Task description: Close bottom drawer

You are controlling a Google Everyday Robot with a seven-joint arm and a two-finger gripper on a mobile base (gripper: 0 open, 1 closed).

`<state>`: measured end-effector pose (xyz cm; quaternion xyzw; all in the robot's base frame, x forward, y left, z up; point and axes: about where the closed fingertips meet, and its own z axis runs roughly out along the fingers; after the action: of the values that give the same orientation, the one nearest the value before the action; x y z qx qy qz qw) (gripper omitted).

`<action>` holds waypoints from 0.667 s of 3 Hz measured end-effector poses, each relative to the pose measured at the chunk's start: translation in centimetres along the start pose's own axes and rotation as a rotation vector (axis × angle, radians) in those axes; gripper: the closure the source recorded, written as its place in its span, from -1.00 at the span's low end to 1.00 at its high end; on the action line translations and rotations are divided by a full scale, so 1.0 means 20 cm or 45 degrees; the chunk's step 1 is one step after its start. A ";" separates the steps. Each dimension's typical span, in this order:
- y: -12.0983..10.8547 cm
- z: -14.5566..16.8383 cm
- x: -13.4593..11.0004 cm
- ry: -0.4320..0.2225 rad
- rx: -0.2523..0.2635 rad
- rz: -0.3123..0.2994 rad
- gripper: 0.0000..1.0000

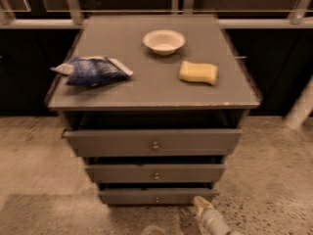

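Note:
The bottom drawer (156, 196) is the narrowest of three grey-brown drawers in a cabinet, with a short front and a tiny round knob (157, 199). It stands pulled out a little, with a dark gap above its front. My gripper (199, 205) comes up from the lower right edge of the camera view. Its pale tip lies over the bottom drawer's front, near its right corner. I cannot tell whether it touches the front.
The top drawer (153, 142) and middle drawer (155, 173) are also pulled out. On the cabinet top (146, 89) lie a blue chip bag (92, 70), a white bowl (164, 41) and a yellow sponge (198, 73). Speckled floor surrounds the cabinet.

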<state>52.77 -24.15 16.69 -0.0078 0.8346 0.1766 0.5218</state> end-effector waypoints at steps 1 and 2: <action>0.03 0.11 -0.07 -0.057 -0.022 0.007 1.00; 0.03 0.10 -0.06 -0.057 -0.022 0.007 1.00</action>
<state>54.95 -23.24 17.19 -0.0060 0.8212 0.1855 0.5396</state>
